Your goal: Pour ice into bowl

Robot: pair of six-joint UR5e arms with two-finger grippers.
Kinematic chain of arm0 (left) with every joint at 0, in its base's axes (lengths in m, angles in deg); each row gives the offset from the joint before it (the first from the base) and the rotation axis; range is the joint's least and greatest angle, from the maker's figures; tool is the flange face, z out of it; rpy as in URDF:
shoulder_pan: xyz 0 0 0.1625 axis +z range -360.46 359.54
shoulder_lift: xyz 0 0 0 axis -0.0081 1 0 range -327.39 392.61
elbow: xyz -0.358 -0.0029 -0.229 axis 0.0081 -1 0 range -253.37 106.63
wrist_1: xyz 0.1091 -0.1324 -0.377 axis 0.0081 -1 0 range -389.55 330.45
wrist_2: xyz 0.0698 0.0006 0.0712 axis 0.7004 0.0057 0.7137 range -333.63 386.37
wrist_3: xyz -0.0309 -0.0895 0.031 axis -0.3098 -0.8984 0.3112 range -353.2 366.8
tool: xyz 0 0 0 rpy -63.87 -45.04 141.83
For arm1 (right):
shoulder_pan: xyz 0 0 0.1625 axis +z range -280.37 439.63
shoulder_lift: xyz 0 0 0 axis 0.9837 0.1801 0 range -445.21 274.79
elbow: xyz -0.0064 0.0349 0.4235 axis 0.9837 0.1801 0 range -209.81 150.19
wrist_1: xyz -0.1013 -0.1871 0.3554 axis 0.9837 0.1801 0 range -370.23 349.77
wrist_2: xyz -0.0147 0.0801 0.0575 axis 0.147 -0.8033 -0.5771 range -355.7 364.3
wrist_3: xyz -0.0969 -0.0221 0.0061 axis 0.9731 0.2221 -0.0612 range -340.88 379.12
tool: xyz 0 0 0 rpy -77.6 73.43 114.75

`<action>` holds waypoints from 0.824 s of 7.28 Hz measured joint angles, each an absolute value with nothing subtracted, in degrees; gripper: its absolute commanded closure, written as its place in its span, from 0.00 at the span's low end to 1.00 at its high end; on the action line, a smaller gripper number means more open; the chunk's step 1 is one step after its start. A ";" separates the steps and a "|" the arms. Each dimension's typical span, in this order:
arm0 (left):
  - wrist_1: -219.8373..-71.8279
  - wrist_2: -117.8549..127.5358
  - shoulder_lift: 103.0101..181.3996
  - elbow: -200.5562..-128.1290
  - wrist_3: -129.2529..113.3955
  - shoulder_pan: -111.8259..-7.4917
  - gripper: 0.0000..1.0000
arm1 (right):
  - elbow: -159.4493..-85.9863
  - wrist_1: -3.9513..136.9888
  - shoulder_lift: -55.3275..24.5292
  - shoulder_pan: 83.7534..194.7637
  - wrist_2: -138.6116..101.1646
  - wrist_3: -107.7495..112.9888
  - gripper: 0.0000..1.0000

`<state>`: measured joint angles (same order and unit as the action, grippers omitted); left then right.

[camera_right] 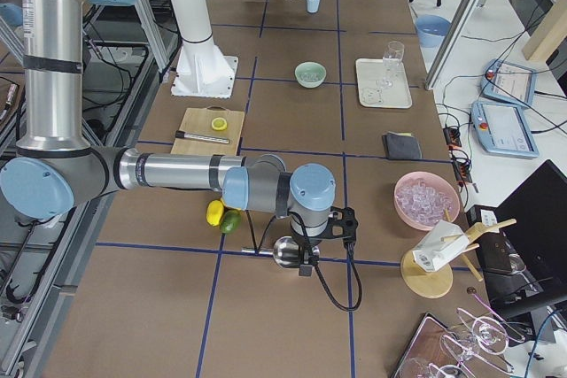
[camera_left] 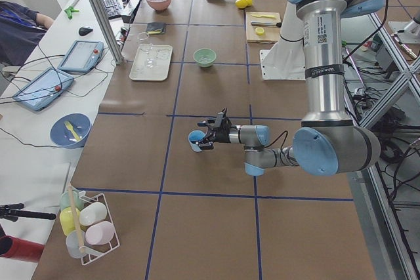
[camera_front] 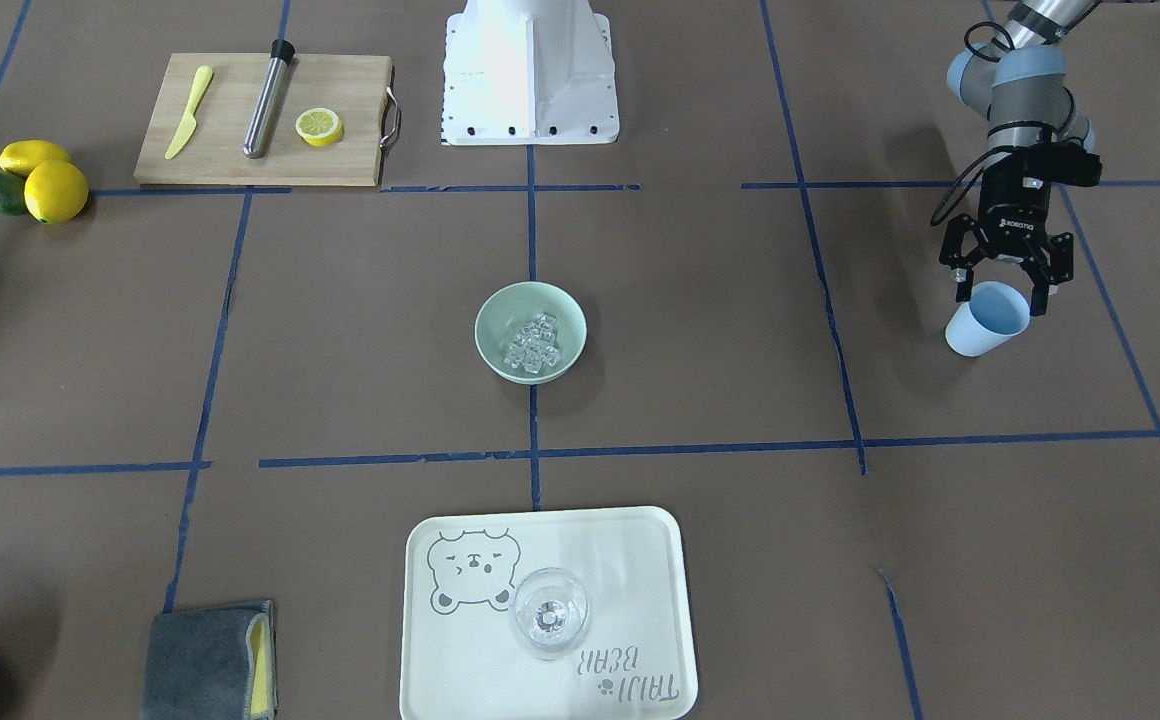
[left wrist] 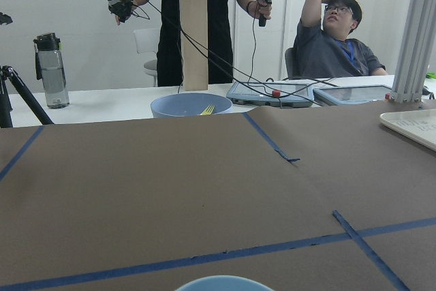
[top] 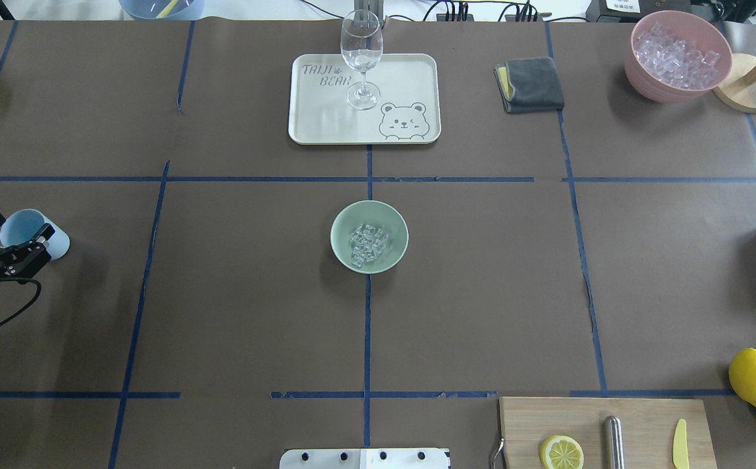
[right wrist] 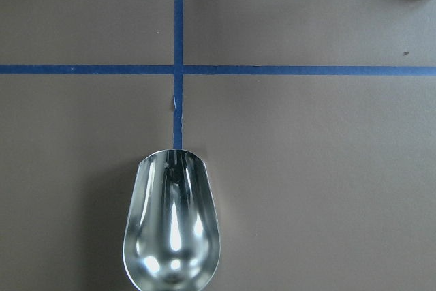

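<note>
Pour looked done. The ice [camera_front: 534,343] sat piled in the mint-green bowl [camera_front: 562,300] at mid desk [camera_front: 700,330], with none seen spilled around it. The left gripper [camera_front: 1000,300] was out at the desk's left side, well apart from the bowl. Its jaws were wide open at a light blue cup [camera_front: 980,325] that looked empty. Left to do, probably: draw the open gripper away from the cup. The right gripper [camera_right: 306,261] hung near the lemons [camera_right: 214,212], with a metal scoop [right wrist: 172,226] under its wrist camera. Its jaws were wide open.
</note>
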<state>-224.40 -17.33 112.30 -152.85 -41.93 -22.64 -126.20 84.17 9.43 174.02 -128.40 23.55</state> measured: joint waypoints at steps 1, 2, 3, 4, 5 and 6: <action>-224.52 -18.24 112.16 -152.94 -41.60 -23.92 0.00 | -126.21 84.17 9.41 174.02 -128.41 23.53 0.00; -224.59 -20.84 112.05 -152.97 -40.62 -26.25 0.00 | -126.20 84.17 9.41 174.00 -128.41 23.52 0.00; -224.61 -24.19 112.01 -152.99 -39.19 -28.97 0.00 | -126.20 84.16 9.39 173.97 -128.42 23.52 0.00; -224.60 -27.67 112.08 -153.00 -37.69 -31.45 0.00 | -126.20 84.17 9.32 173.95 -128.42 23.51 0.00; -224.59 -31.97 112.23 -153.06 -35.69 -34.18 0.00 | -126.18 84.17 9.19 173.94 -128.42 23.52 0.00; -224.43 -36.80 112.39 -153.20 -33.65 -37.12 0.00 | -126.15 84.19 8.97 173.95 -128.42 23.51 0.00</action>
